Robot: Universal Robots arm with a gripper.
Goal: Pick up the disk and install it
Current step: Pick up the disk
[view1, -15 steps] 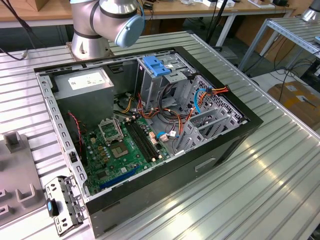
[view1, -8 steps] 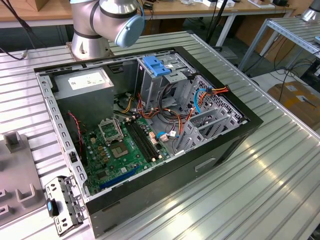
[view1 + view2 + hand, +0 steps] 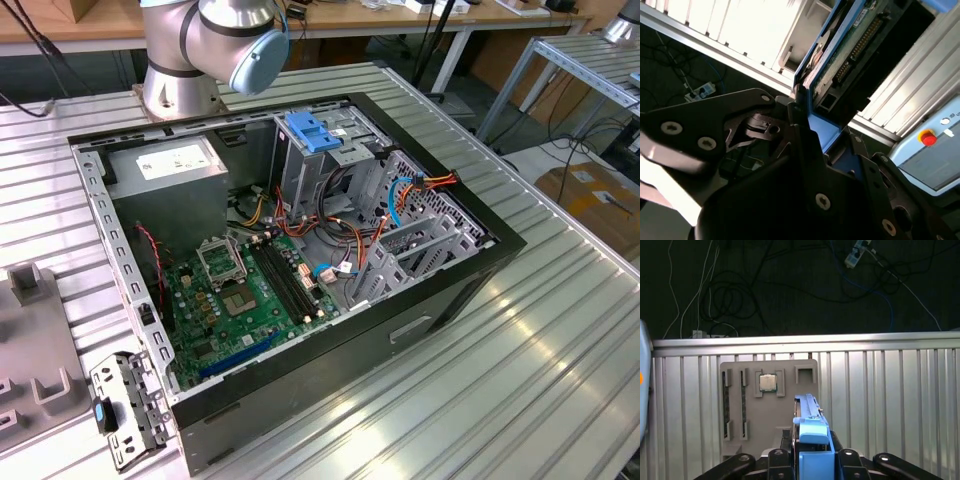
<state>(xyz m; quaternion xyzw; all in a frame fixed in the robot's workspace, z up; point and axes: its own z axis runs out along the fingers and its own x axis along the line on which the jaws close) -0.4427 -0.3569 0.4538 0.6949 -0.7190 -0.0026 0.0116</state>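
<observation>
Tool (image 3: 812,462) clamped on the blue-railed disk (image 3: 810,412), held aloft above the grey parts tray (image 3: 740,440) on the table (image 3: 890,390); a firm, centred grip should prevent twisting in transit

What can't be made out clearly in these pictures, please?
- Disk: first wrist view shows it edge-on, cut off by the frame edge at the gripper.
- Its gripped end: second wrist view, behind the gripper's linkage.
- Arm: exterior view, cut off by the top edge.
- Cage interior: exterior view, hidden by its own walls.
</observation>
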